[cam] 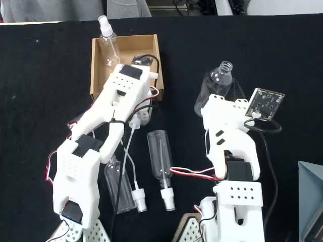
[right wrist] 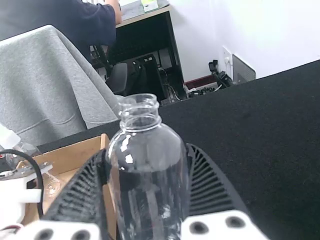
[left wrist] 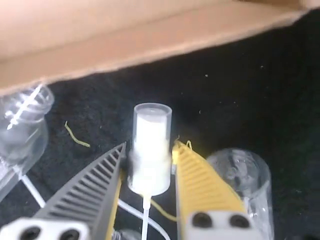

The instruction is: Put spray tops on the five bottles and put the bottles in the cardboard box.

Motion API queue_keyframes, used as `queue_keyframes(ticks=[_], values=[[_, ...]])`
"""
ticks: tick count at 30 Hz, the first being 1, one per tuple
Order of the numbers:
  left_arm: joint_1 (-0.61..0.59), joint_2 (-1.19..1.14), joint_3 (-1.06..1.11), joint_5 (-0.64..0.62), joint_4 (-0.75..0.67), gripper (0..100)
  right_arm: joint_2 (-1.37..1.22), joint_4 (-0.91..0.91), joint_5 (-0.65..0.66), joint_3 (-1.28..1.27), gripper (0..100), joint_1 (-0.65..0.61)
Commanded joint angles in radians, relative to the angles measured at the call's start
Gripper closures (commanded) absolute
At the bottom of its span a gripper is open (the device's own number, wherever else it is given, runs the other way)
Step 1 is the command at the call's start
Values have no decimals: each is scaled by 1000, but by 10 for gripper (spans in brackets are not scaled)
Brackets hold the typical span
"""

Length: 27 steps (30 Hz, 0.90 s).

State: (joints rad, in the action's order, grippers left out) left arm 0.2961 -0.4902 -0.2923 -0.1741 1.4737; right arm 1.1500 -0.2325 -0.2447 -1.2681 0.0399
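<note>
Even overhead light is seen in the high view; only faint shadows are cast on the black table point(cam: 282, 50), and the white arm shells point(cam: 75, 174) at lower left are nearly washed out. Glints are caught on the clear bottle point(right wrist: 145, 175), and the cardboard box point(left wrist: 125, 35) is lit pale.

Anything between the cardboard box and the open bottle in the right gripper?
Nothing; the high view shows bare black table between cardboard box and open bottle.
</note>
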Motion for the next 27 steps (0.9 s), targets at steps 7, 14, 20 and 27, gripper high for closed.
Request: queue_keyframes(ticks=[7, 14, 20, 27], values=[[1, 155, -7, 6, 35, 888, 42, 31, 5, 12, 987, 20], [-1, 284, 51, 6, 35, 888, 42, 31, 5, 13, 987, 20], [-1, 356, 81, 6, 37, 888, 42, 31, 3, 13, 987, 20], [1, 410, 102, 5, 37, 888, 42, 31, 9, 8, 987, -31]])
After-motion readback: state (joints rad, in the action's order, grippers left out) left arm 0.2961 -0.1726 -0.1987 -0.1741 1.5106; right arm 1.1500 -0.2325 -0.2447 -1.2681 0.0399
